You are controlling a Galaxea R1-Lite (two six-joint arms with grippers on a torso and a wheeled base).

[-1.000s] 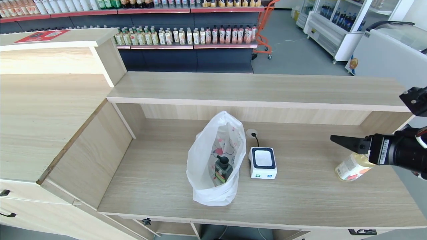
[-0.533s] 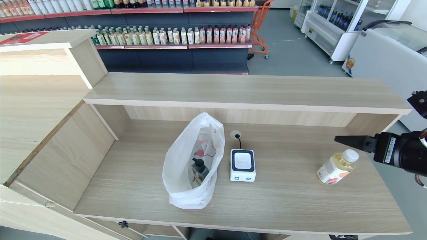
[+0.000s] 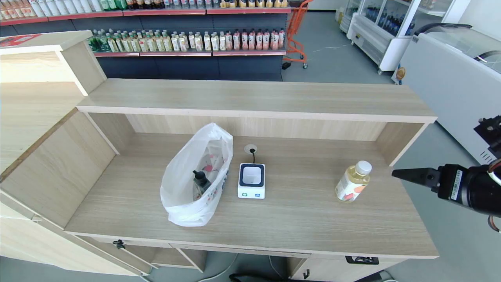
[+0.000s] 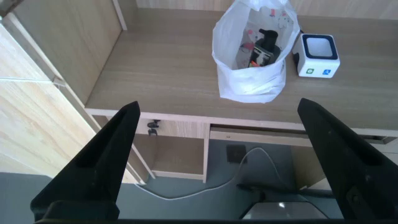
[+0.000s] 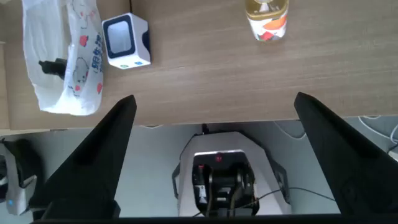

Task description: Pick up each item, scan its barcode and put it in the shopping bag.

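A white shopping bag stands open on the wooden counter, with a dark pump bottle inside it. Just to its right sits the white barcode scanner. A yellowish drink bottle with a white cap stands upright near the counter's right end. My right gripper hangs beyond that end, to the right of the bottle and apart from it; in the right wrist view my right gripper is open and holds nothing. My left gripper is open too, in front of the counter's edge, facing the bag.
A raised ledge runs along the counter's back, with side walls at both ends. A white chest freezer stands on the floor to the right. Stocked shelves line the aisle behind.
The head camera has moved, so everything on the counter sits further left in the picture. My right gripper, earlier overlapping the drink bottle, is now off to its right.
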